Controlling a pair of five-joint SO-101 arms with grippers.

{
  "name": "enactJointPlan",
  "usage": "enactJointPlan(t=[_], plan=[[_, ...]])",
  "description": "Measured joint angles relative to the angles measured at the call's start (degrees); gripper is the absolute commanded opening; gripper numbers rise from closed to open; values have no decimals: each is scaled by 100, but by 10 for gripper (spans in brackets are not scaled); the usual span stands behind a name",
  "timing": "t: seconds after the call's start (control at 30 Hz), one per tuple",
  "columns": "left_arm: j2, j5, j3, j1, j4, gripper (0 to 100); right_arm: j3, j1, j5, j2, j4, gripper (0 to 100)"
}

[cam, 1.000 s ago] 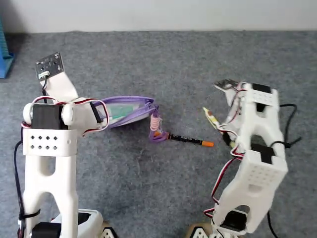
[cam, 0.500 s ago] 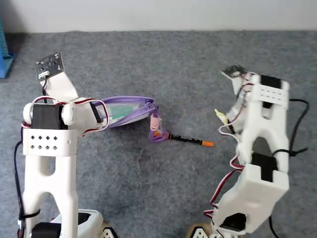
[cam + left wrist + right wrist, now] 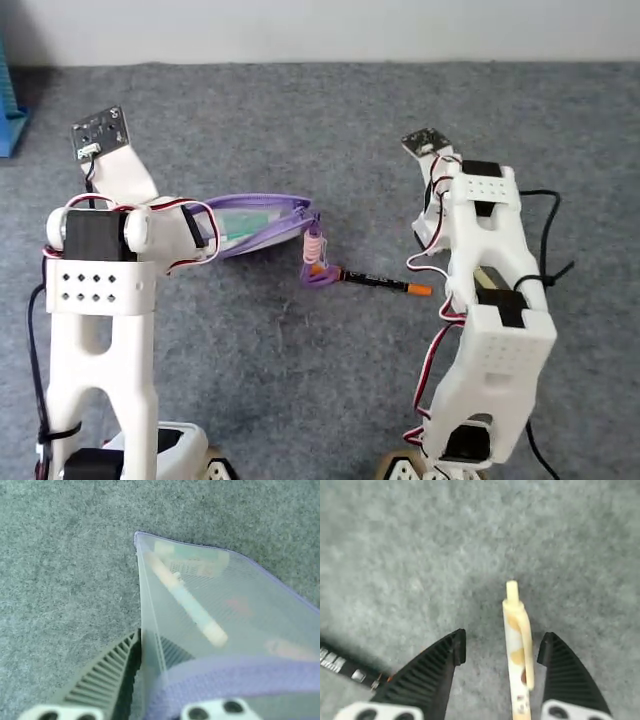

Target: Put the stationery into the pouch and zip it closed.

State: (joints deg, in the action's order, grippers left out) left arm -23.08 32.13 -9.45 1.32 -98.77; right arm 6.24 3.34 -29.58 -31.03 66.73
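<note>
Right wrist view shows the right gripper [image 3: 503,639] with its two black fingers [image 3: 427,672] spread wide apart over the grey mat [image 3: 420,540]. A cream pen [image 3: 516,645] with orange spots sits in the gap between them. It is much nearer to one finger than to the other, and I cannot tell if it touches that finger. One end of it pokes out a little past the fingertips. Outside the gap, just beside the other finger, is one end of a black pen [image 3: 342,664]. In the high view the black pen lies flat on the mat between the two arms. Its orange end points at the right arm [image 3: 490,300], and its other end touches the purple zip pull [image 3: 316,262]. The pouch [image 3: 262,222] lies on the mat near the left arm [image 3: 100,290], and its purple-edged mouth looks open. The zip pull hangs at the end of the pouch nearest the black pen. The left gripper [image 3: 150,650] is at the other end of the pouch. In the left wrist view its fingers are pressed together on the see-through wall of the pouch, just under the purple zip band. Inside the pouch are a pale stick [image 3: 187,602] and a flat green thing [image 3: 192,562].
</note>
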Motion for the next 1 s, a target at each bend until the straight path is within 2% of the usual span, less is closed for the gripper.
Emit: enactJointPlan(t=[0.07, 0.2, 0.3, 0.47, 0.6, 0.8, 1.0], plan=[[9, 0, 0, 0, 0, 12, 9, -9, 9, -97, -79, 172], [9, 0, 0, 0, 0, 12, 44, 26, 9, -149, -158, 4], [9, 0, 0, 0, 0, 12, 114, 44, 0, -158, -158, 28], [9, 0, 0, 0, 0, 12, 185, 158, 9, -167, -105, 8], [9, 0, 0, 0, 0, 12, 176, 211, 114, 123, 466, 8], [9, 0, 0, 0, 0, 12, 176, 281, 668, 1495, 1600, 8], [9, 0, 0, 0, 0, 12, 176, 18, 1459, 3314, 2119, 8]])
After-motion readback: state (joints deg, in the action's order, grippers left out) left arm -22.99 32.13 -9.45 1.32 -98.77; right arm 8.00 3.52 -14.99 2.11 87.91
